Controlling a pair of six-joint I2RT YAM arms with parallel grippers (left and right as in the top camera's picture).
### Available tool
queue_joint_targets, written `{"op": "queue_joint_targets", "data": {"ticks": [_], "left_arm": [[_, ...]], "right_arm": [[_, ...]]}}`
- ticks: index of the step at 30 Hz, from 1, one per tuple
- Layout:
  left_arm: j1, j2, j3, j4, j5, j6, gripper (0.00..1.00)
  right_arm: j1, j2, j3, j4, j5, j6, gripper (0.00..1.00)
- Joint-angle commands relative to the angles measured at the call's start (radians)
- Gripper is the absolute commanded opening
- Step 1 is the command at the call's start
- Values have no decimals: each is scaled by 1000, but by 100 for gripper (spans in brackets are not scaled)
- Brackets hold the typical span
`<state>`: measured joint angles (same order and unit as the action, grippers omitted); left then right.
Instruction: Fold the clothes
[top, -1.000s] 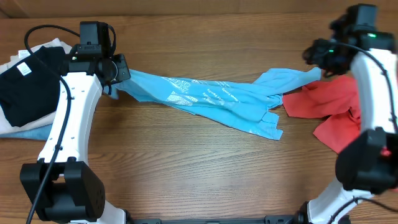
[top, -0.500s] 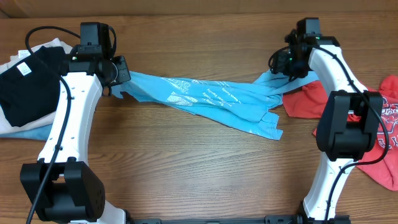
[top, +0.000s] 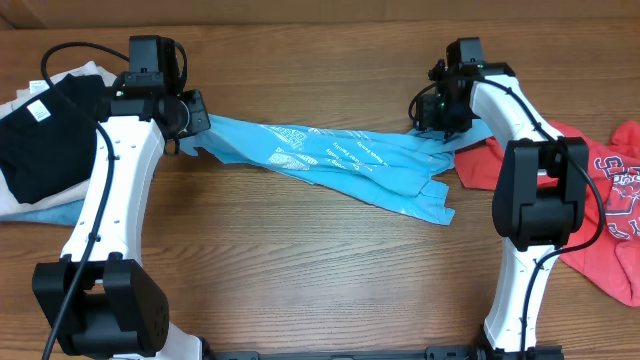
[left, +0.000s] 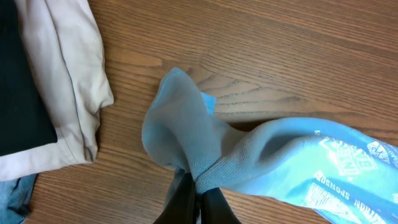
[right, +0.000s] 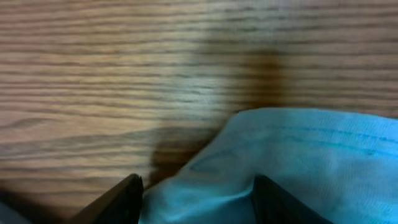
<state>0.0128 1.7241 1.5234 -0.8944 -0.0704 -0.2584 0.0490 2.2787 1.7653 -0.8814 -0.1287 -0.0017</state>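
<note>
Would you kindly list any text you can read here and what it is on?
"SPONSOR", probably, upside down; rest illegible: white print on the light blue T-shirt.
White lettering on the red T-shirt: too small to read.
White tag on the folded black garment: too small to read.

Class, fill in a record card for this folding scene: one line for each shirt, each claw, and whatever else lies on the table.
blue T-shirt: unfolded, stretched in a twisted band across the middle of the table
red T-shirt: crumpled at the right, beside the blue T-shirt's right end
left claw: shut on the blue T-shirt's left end
right claw: open, fingers either side of the blue T-shirt's right edge
other: black garment lying on a cream garment, far left
table: wood
</note>
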Motion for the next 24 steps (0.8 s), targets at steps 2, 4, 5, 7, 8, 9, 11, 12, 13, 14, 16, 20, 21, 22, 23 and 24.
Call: {"op": "queue_joint_targets", "data": {"ticks": [2,4,5,7,8,9,11,12,13,14,16,20,21,22,23,24], "left_arm": [[-6,-4,12,0,13,11,4],[-6,-4,12,0,12,11,4],[-6,-4,12,0,12,11,4],[-6,-4,13,2,7,13,4],[-6,-6,16,2,3,13,4],[-1,-6,25,1,-3,13,4],[11,-13,55,1,-10,13,4],[20,-19,74,1,-10,17,4],[30,-26,101,-3,-10,20,4],[39,-34,127,-9,-10,21,4],[57,-50,183,-27,-7,30,4],[86,-88,294,-83,-7,40,4],[92,-101,315,-97,-7,47,4],[97,-114,332,-106,-7,54,4],[103,-129,347,-117,-8,54,4],[110,-144,360,-125,-8,54,4]], "right_arm": [[-3,33,1,-2,8,2,28],[-3,33,4,-3,8,4,4],[-3,30,9,-7,8,14,4],[-3,22,31,-27,8,33,4],[-5,11,54,-48,8,37,4],[-8,-1,80,-71,8,40,4],[-21,-31,151,-123,16,41,4],[-27,-48,196,-153,33,56,4],[-36,-68,254,-188,50,68,4],[-42,-85,307,-220,61,76,4],[-51,-119,414,-285,72,81,4],[-62,-175,615,-427,88,81,4],[-64,-187,656,-463,99,82,4],[-64,-199,696,-504,114,89,4],[-64,-211,724,-536,128,93,4],[-64,-225,747,-565,147,106,4]]}}
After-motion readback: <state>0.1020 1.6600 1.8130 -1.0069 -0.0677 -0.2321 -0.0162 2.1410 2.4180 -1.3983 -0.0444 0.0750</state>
